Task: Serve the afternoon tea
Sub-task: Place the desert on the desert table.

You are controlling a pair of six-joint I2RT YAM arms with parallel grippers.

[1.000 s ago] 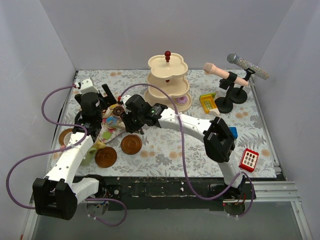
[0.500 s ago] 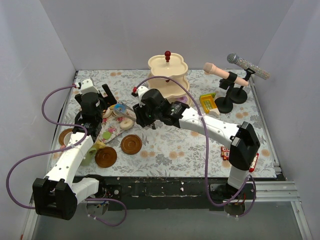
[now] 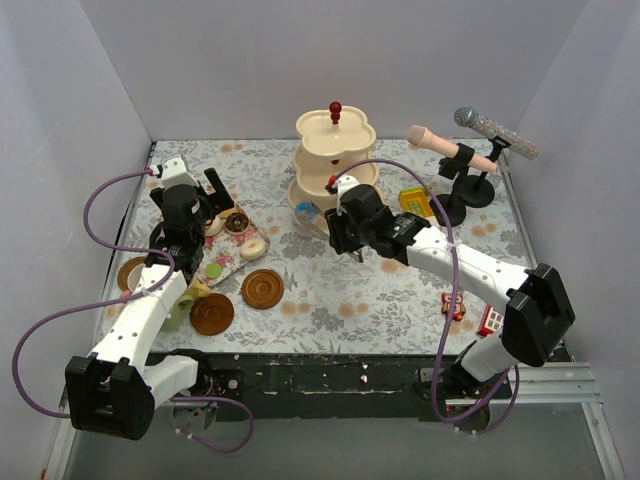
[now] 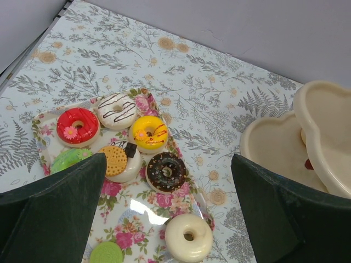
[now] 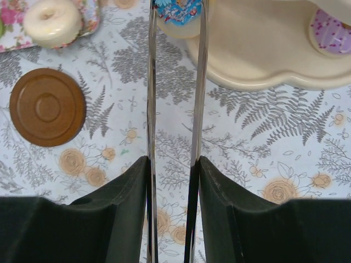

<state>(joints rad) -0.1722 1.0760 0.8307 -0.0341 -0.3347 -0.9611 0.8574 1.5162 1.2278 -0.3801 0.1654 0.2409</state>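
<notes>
Since a second ago, the right arm has swung from over the floral tray (image 4: 143, 227) across to the three-tier stand (image 5: 263, 49); the left arm has not moved.

The right gripper (image 5: 173, 164) is clamped on the metal tongs (image 5: 151, 98), two thin bright blades. Their tips pinch a blue-topped cake (image 5: 178, 11) at the rim of the stand's bottom tier; whether they touch cannot be told. A purple cake (image 5: 332, 27) sits on that tier.

The left gripper (image 4: 169, 160) hangs over the tray with fingers spread wide, holding nothing.

The stand is smooth cream plastic with lobed tiers and a red knob (image 3: 335, 106). Round brown saucers (image 5: 47, 107), ringed with concentric grooves, lie on the leaf-printed tablecloth (image 5: 263, 142). Glossy ring donuts lie on the tray, among them red (image 4: 77, 126), yellow (image 4: 148, 133) and chocolate (image 4: 166, 171).
</notes>
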